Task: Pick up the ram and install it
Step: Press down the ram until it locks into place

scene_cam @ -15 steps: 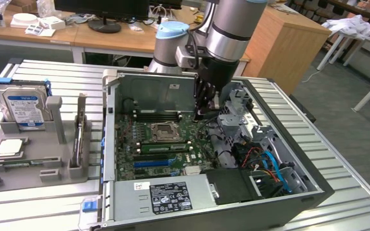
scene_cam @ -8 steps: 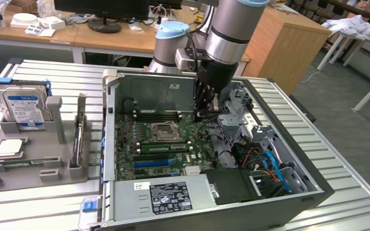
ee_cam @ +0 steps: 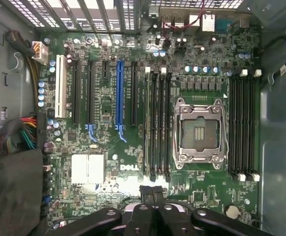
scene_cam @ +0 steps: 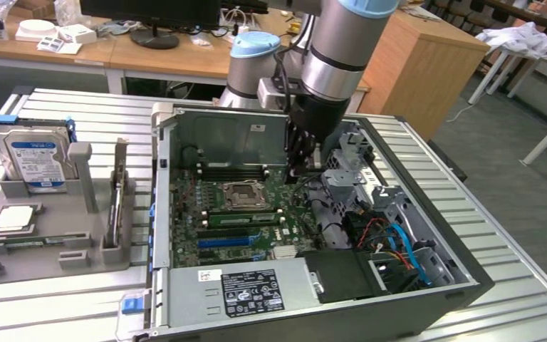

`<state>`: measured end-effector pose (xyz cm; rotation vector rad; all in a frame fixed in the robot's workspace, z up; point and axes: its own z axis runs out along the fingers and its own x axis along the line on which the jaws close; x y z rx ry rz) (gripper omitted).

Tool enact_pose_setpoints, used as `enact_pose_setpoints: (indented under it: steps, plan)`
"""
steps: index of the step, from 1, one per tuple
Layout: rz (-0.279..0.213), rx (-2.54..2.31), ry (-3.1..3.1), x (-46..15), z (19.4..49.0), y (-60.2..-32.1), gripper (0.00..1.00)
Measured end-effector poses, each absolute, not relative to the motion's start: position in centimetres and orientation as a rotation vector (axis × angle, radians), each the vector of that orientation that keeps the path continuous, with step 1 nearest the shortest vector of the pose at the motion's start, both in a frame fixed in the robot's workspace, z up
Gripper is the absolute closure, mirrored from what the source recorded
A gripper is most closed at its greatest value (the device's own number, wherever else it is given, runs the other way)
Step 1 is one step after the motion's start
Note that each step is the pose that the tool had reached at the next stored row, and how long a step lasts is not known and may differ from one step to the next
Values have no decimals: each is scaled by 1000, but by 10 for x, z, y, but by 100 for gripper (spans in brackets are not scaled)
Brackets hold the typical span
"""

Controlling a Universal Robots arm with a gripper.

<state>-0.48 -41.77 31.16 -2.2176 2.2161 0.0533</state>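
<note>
So, exterior view first: the arm [scene_cam: 335,64] reaches down into the open PC case [scene_cam: 464,278], and the gripper [scene_cam: 298,167] hangs just above the motherboard [scene_cam: 207,203], to the right of the empty CPU socket [scene_cam: 240,194], near the right-hand end of the ram slots. I can't make out the fingers clearly from this angle. The ram [scene_cam: 243,217] looks like the green stick standing in one of the slots just on the near side of the socket, apart from the gripper. Whether it's fully clicked in, I can't tell. Off to the exterior view's left there's a gray tray [scene_cam: 26,260] on the slatted table [scene_cam: 65,299], with a hard drive [scene_cam: 31,153] standing in it and a silver chip [scene_cam: 14,217] lying flat.

Wrist view: the gripper [ee_cam: 152,191] has its two black fingers [ee_cam: 145,194] pressed together with nothing between them. It's looking straight down at the board. The ram [ee_cam: 148,123] is the lighter strip in the bank of slots between the CPU socket [ee_cam: 199,130] and the blue slot [ee_cam: 119,93], and the fingertips sit near one end of that bank.
</note>
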Motion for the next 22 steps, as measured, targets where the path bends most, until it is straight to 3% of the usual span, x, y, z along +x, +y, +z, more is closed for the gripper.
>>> enact_pose_setpoints:
  steps: [22]
  plan:
    - [53,-2218,2216,-5,297,-418,89]
